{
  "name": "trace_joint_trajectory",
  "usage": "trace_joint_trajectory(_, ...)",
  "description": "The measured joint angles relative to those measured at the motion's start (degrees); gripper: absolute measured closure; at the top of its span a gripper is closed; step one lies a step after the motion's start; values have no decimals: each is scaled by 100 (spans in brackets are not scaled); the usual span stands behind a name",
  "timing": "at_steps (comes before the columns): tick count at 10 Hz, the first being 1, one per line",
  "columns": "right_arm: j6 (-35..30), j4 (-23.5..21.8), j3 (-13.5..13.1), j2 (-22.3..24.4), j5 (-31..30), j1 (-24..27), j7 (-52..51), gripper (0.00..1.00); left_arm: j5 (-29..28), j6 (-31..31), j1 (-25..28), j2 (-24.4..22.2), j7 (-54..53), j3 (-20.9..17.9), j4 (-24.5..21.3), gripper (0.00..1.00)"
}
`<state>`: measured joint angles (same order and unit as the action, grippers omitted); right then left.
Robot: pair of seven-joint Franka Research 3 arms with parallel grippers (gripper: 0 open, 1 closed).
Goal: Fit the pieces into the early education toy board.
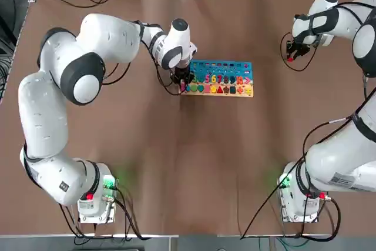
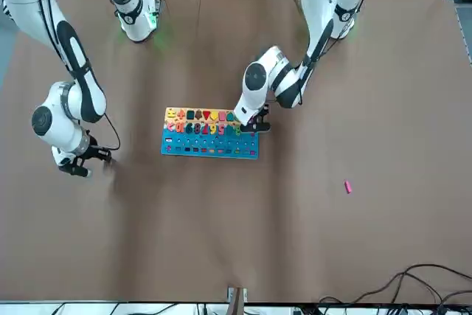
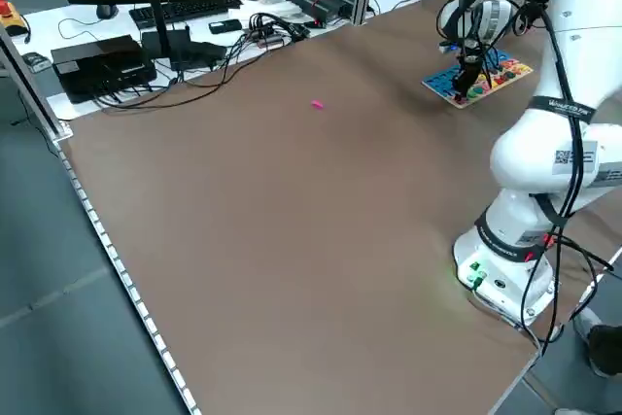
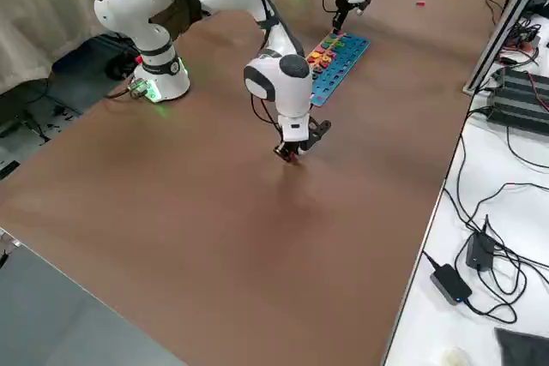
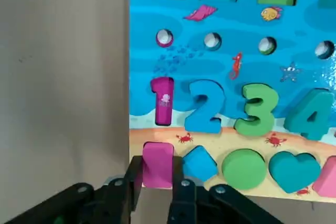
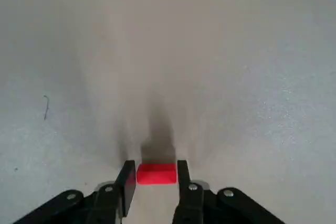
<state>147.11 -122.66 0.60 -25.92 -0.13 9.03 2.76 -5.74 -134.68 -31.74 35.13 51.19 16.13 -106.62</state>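
- The flat toy board (image 1: 222, 78), blue on top with a tan wooden strip below, lies on the brown table (image 1: 188, 163), about in the middle.
- The left gripper (image 1: 182, 82) points down at the board's left end, at the tan strip. Its white arm bends like a big elbow and reaches in from the left side.
- In the left wrist view, its two black fingers (image 5: 131, 182) sit close on both sides of a pink rectangle block (image 5: 157, 163). The block is in the first spot of the tan strip, next to a blue diamond (image 5: 198, 162). The fingers are narrow; whether they squeeze the block or have just let go is hard to tell.
- The right gripper (image 1: 292, 54) hangs well to the right of the board, low over the table, with its arm curled in from the right.
- Its fingers (image 6: 126, 182) are pinched on a small red block (image 6: 156, 173) with smooth flat sides.
- A tiny pink piece (image 2: 347, 187) lies alone on the table, far from the board on the robot's left side. Its shape is too small to make out.
- The board holds chunky bright numbers and shapes, like a green three (image 5: 256, 109) and a green circle (image 5: 244, 167).
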Motion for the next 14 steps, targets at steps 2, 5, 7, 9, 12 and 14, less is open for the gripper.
trace_joint_trajectory(2,0,-3,0,-4,0,0,0,60,0,0,0,0,0,-5,7,66)
trace_joint_trajectory(5,-8,-14,0,-15,0,0,0,60,0,0,2,-9,0,-9,28,61)
trace_joint_trajectory(7,-12,-20,1,-27,0,0,0,61,-1,277,8,-178,0,-9,74,59)
trace_joint_trajectory(9,-13,-21,1,-27,0,0,0,61,-1,555,58,-547,0,-40,142,58)
trace_joint_trajectory(12,-16,-22,1,-27,0,1,0,63,-6,626,645,-863,-138,-89,168,57)
trace_joint_trajectory(14,-18,-21,1,-27,0,1,0,64,-7,626,1352,-870,-715,-111,278,56)
